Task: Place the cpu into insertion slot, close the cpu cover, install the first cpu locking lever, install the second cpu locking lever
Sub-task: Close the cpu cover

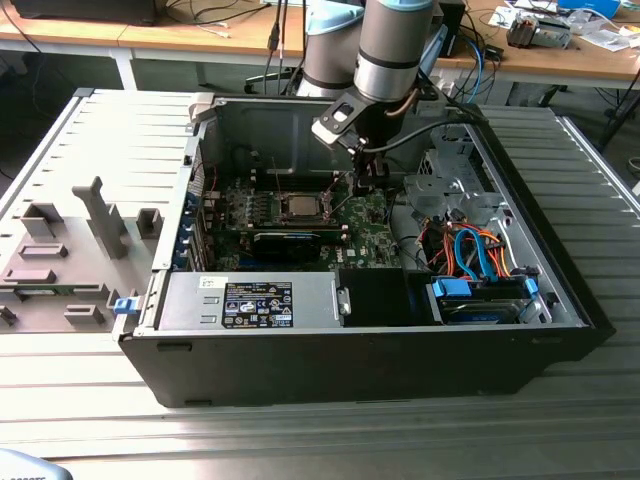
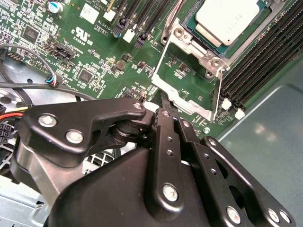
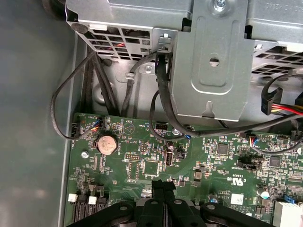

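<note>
The cpu (image 2: 231,21) lies flat in the insertion slot (image 2: 204,38), its pale metal face up; in the exterior view the cpu (image 1: 300,207) sits mid-board inside the open computer case. The cpu cover (image 2: 189,105) is swung open beside the socket, with green board visible through its window. A thin lever rod (image 2: 220,87) runs along one side of the cover. My gripper (image 2: 161,106) is shut with nothing between its fingers, its tip just off the cover's outer edge. In the exterior view the gripper (image 1: 368,185) hangs to the right of the socket. The gripper (image 3: 163,187) hovers above the green board.
A metal drive cage (image 3: 210,52) with black cables (image 3: 158,85) stands beyond the board. A coin battery (image 3: 106,142) and black memory slots (image 2: 265,56) flank the socket. The power supply (image 1: 250,300) fills only the left part of the case's front. A grey fixture tray (image 1: 90,230) lies at the exterior view's left.
</note>
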